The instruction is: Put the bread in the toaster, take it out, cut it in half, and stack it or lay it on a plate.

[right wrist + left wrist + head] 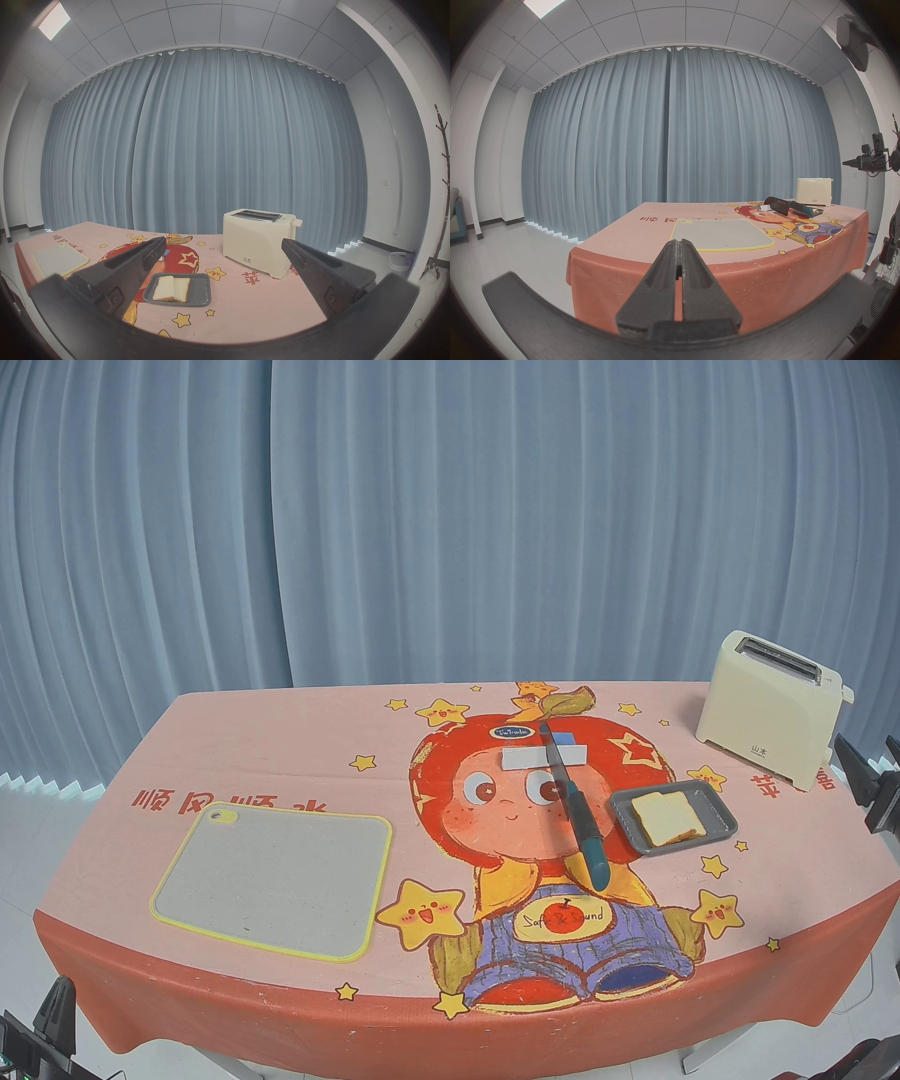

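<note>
Left gripper [678, 246]: fingers clenched on each other, off the table's near left corner.
Right gripper [222, 246]: released, fingers spread wide, off the table's right edge, facing tray and toaster.
Table [281, 754]: pink cartoon cloth.
Cutting board [272, 878]: grey, yellow-rimmed, near left.
Knife [577, 810]: teal handle toward the near edge, blade lying across a white block [525, 757], between board and tray.
Tray [717, 805]: grey, just right of the knife. The bread [667, 817] lies flat in it.
Toaster [771, 707]: cream, far right, apart from the tray, open cloth between.
Curtain [450, 519]: blue, behind.
The right wrist view shows the bread as two overlapping pieces. The left wrist view sets the board nearest.
</note>
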Tool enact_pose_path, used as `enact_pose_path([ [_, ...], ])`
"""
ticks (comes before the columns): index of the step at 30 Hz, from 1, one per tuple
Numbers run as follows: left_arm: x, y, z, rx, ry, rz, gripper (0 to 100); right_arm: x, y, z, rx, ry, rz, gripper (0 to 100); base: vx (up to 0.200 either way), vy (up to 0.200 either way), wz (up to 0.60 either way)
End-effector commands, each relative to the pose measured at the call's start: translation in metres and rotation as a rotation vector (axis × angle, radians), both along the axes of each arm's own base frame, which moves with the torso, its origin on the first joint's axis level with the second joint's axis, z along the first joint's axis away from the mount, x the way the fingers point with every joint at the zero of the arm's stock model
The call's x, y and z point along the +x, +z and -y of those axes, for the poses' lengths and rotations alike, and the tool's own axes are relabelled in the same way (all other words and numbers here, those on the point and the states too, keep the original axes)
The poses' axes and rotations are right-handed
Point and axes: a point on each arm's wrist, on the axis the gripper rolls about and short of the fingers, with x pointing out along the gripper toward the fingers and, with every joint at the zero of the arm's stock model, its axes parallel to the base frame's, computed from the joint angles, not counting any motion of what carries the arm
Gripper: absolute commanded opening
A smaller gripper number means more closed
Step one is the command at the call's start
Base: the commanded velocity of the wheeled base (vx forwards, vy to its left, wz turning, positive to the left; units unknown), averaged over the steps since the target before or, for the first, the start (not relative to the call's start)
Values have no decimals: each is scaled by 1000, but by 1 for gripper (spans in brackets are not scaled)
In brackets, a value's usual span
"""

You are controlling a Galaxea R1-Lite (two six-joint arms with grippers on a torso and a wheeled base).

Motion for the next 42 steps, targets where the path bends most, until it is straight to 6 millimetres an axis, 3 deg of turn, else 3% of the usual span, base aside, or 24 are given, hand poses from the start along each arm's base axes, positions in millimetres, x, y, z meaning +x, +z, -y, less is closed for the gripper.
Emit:
enact_pose_path([
  [1, 0, -5, 0, 0, 1, -1, 0, -9, 4, 1, 1, 8, 38, 100, 0, 0, 0],
  [17, 0, -5, 0, 0, 1, -1, 0, -30, 9, 8, -8, 17, 98, 100, 0, 0, 0],
  [29, 0, -5, 0, 0, 1, -1, 0, -68, 11, 5, -3, 29, 7, 100, 0, 0, 0],
  [42, 0, -5, 0, 0, 1, -1, 0, -78, 9, 4, -15, 37, 13, 100, 0, 0, 0],
])
